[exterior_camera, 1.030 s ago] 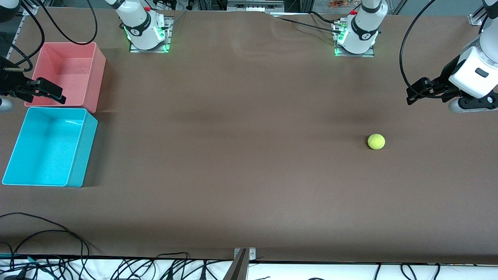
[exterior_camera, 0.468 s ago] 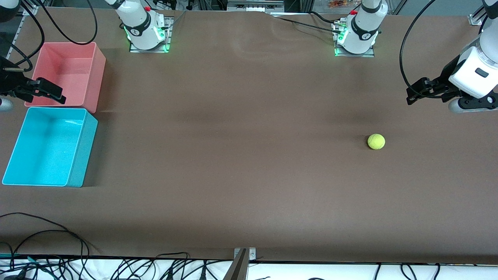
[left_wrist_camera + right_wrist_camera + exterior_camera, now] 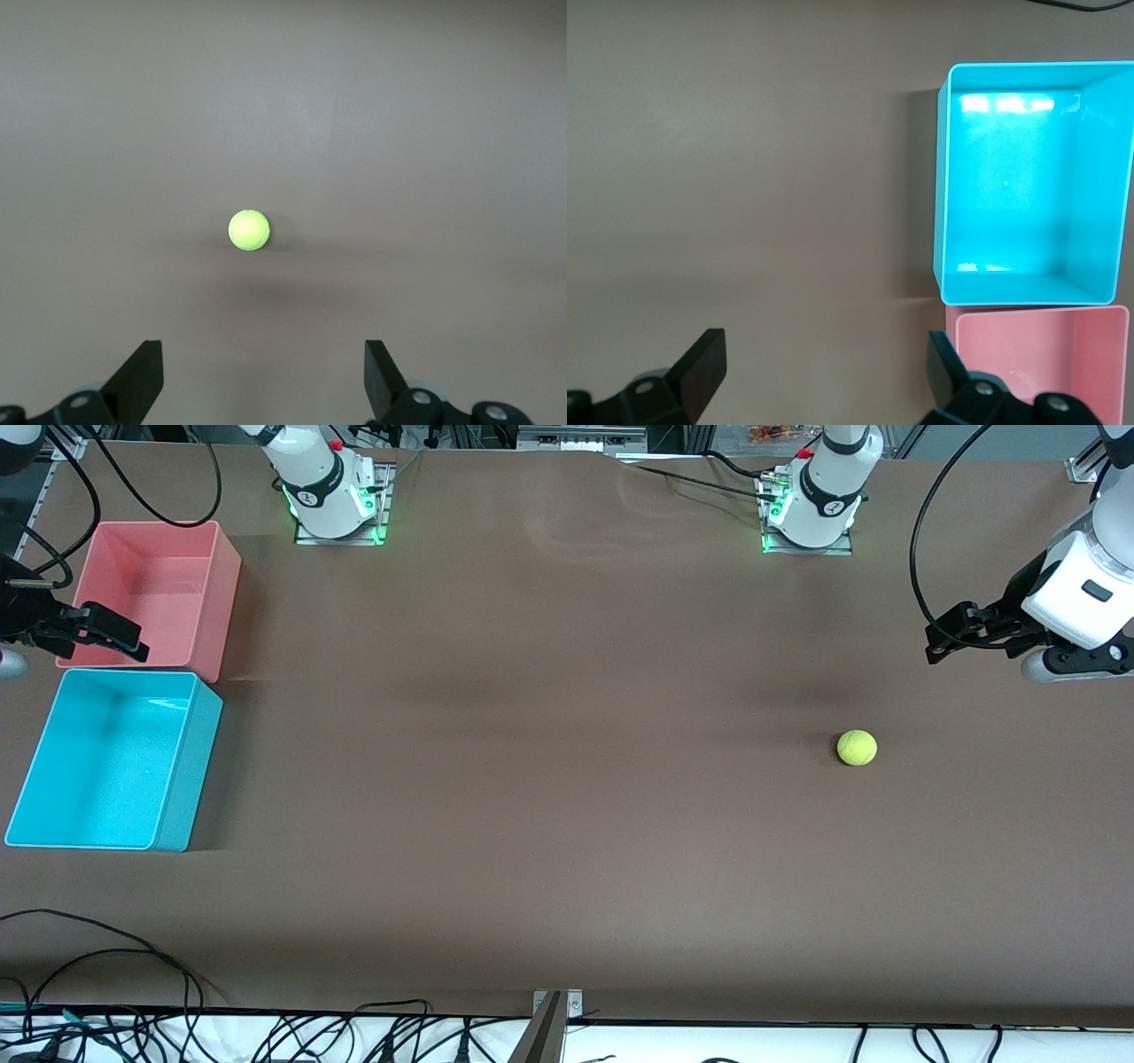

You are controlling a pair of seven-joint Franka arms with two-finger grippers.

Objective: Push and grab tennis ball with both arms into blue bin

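Observation:
The tennis ball (image 3: pixel 857 747) rests on the brown table toward the left arm's end, a small yellow-green sphere. My left gripper (image 3: pixel 941 642) hangs open above the table near that end, apart from the ball. In the left wrist view the ball (image 3: pixel 249 230) lies ahead of the open left gripper (image 3: pixel 264 372), nothing between the fingers. The blue bin (image 3: pixel 190 779) stands empty at the right arm's end. My right gripper (image 3: pixel 133 645) hovers open over the pink bin's near edge, high above the table. The right wrist view shows the blue bin (image 3: pixel 1010 288) beside the open right gripper (image 3: pixel 827 363).
A pink-red bin (image 3: pixel 217 602) stands against the blue bin, farther from the front camera; it also shows in the right wrist view (image 3: pixel 1036 354). Both arm bases (image 3: pixel 332 500) (image 3: pixel 811 509) stand along the table's back edge. Black cables (image 3: pixel 133 974) trail along the front edge.

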